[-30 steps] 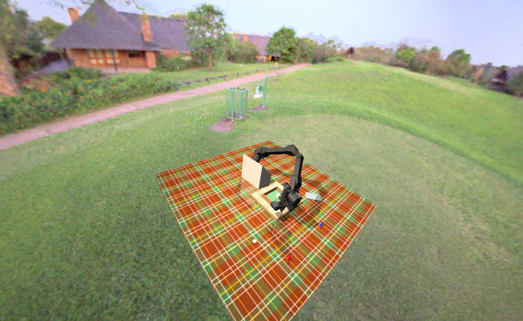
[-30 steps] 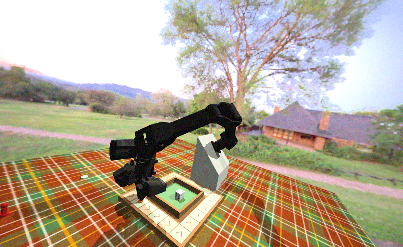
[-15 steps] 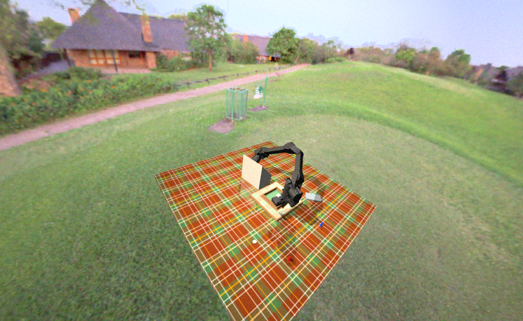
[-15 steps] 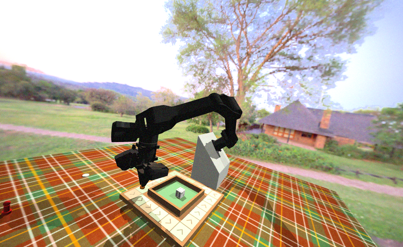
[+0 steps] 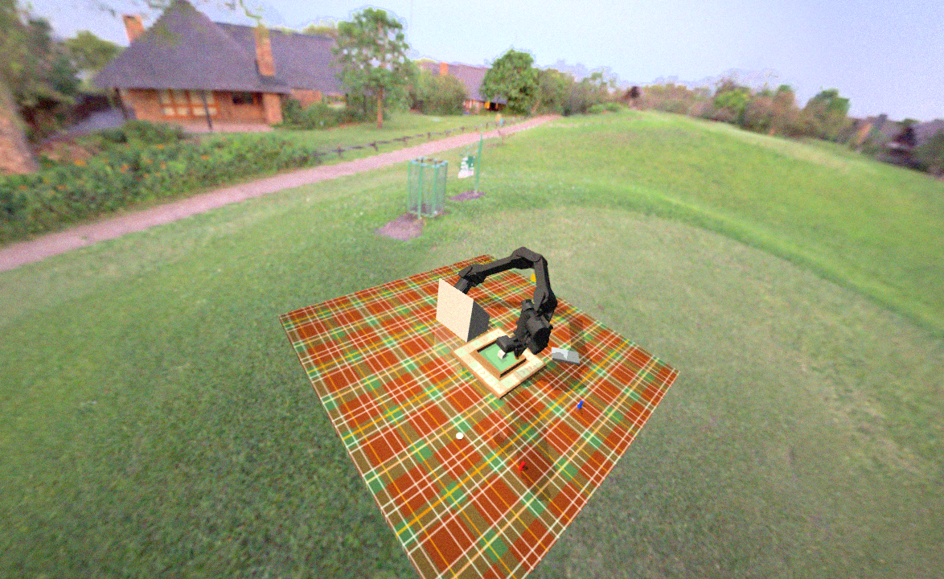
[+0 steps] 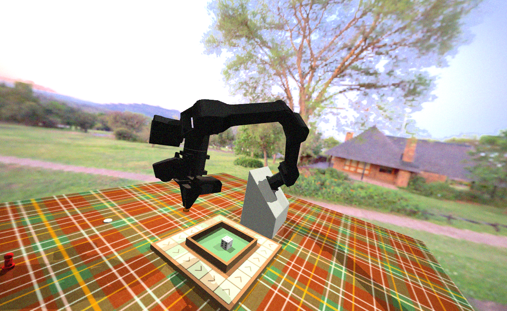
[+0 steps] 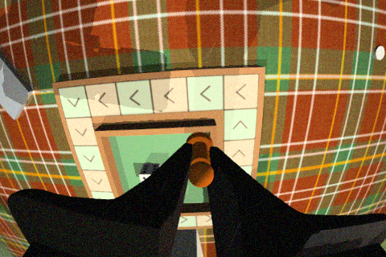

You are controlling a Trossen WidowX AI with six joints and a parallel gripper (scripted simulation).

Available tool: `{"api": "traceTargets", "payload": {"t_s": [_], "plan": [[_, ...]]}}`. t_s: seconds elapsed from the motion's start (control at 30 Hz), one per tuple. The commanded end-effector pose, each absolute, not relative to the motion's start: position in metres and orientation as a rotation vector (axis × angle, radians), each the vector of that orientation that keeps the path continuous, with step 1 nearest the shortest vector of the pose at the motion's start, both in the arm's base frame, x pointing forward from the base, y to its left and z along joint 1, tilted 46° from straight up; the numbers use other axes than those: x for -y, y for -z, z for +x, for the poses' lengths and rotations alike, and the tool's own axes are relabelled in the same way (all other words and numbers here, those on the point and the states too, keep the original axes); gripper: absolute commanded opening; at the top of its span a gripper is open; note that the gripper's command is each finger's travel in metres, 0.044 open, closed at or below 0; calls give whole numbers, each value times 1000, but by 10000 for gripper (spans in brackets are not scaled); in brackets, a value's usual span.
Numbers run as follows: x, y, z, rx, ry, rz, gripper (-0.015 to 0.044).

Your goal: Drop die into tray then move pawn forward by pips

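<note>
My gripper (image 6: 186, 207) (image 7: 199, 152) is shut on the orange pawn (image 6: 186, 210) (image 7: 200, 173). It holds the pawn in the air; in the wrist view the pawn overlaps the tray's wall and green floor. The white die (image 6: 226, 242) (image 7: 149, 171) rests inside the dice tray (image 6: 207, 255), its top pips too small to read surely. The board (image 6: 198, 268) (image 7: 240, 124) (image 5: 477, 367) has a ring of arrowed squares around the tray. In the exterior view the fingers hide most of the pawn.
A large pale block (image 5: 455, 310) (image 6: 261, 211) stands by the board, close to the arm. A small grey wedge (image 5: 565, 355) (image 7: 13, 92) lies on the other side. A white disc (image 5: 459, 435) (image 6: 107, 220) (image 7: 379, 52), a red piece (image 5: 523, 466) (image 6: 8, 261) and a blue piece (image 5: 580, 405) are farther out.
</note>
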State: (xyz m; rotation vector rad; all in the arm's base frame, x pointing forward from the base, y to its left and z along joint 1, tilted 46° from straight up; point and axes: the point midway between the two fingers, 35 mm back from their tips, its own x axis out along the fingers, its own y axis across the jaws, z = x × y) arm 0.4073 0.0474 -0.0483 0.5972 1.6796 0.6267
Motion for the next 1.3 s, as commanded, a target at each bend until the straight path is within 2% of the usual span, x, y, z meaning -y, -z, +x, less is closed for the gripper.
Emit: {"api": "traceTargets", "payload": {"t_s": [0.0,0.6,1.27], "plan": [[-79,38,406,-1687,-633,583,0],[-210,-18,372,-1688,-652,599,0],[-242,7,362,-1689,-656,601,0]]}}
